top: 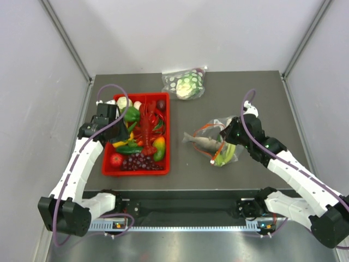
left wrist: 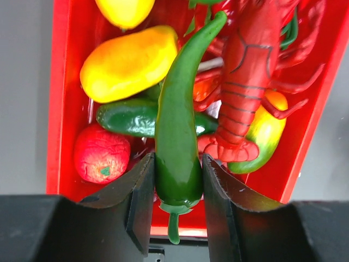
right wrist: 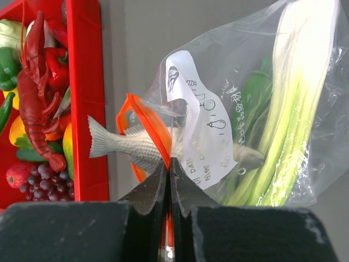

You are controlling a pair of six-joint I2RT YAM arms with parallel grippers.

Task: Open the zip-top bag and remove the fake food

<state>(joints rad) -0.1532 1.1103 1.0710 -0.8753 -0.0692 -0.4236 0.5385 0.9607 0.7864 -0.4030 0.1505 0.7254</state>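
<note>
While right claw (right wrist: 169,165) pinches zip-top bag (right wrist: 240,54) at mouth | left claw (left wrist: 177,164) clamps green pepper (left wrist: 177,103)

Overhead view from behind, two close wrist views, all sharing red tray (top: 136,172)

Open zip-top bag (right wrist: 245,60), fish (right wrist: 130,146) protruding, celery (right wrist: 297,103) inside

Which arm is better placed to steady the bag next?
Right. The right gripper is shut on the zip-top bag at its orange rim; the left gripper holds a green pepper over the red tray.
</note>
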